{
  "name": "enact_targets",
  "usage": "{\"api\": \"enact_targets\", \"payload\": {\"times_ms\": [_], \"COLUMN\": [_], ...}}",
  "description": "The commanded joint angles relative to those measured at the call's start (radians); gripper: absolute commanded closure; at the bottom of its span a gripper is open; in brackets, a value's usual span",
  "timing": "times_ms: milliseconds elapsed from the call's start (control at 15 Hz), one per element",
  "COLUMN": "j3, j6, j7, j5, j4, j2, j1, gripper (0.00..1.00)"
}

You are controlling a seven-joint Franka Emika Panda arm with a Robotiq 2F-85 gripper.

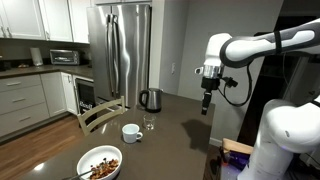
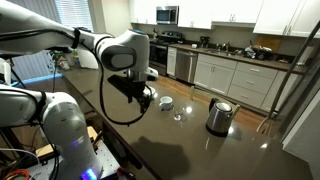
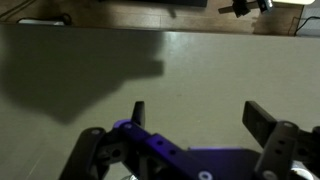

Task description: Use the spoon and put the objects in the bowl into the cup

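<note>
The white bowl (image 1: pixel 84 159) sits at the near end of the dark table and holds a heap of brown and reddish bits (image 1: pixel 105 167). A thin spoon (image 1: pixel 88 172) seems to rest in it, handle over the rim. The small white cup (image 1: pixel 131 132) stands just beyond the bowl; it also shows in an exterior view (image 2: pixel 166 102). My gripper (image 1: pixel 206 107) hangs above the far right side of the table, well away from the bowl and cup. In the wrist view the gripper (image 3: pixel 200 118) is open and empty over bare table.
A small clear glass (image 1: pixel 149 124) stands next to the cup, and a steel kettle (image 1: pixel 150 99) behind it; both also show in an exterior view, the glass (image 2: pixel 178 115) and the kettle (image 2: pixel 219 116). A wooden chair (image 1: pixel 100 113) stands at the table's left side. Kitchen counters lie behind.
</note>
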Motion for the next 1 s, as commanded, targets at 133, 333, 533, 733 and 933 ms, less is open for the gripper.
{"api": "enact_targets", "payload": {"times_ms": [133,333,533,733,933], "j3": [0.008,0.008,0.020,0.033,0.046], "j6": [-0.002,0.037,0.105,0.201,0.264], "j7": [-0.005,0.001,0.004,-0.009,-0.033], "j5": [0.007,0.030,0.065,0.117,0.174], "j4": [0.001,0.020,0.064,0.126,0.211], "j2": [0.002,0.047,0.148,0.282,0.414], "j1": [-0.008,0.013,0.055,0.114,0.173], "gripper": [0.00,0.00,0.00,0.00,0.00]}}
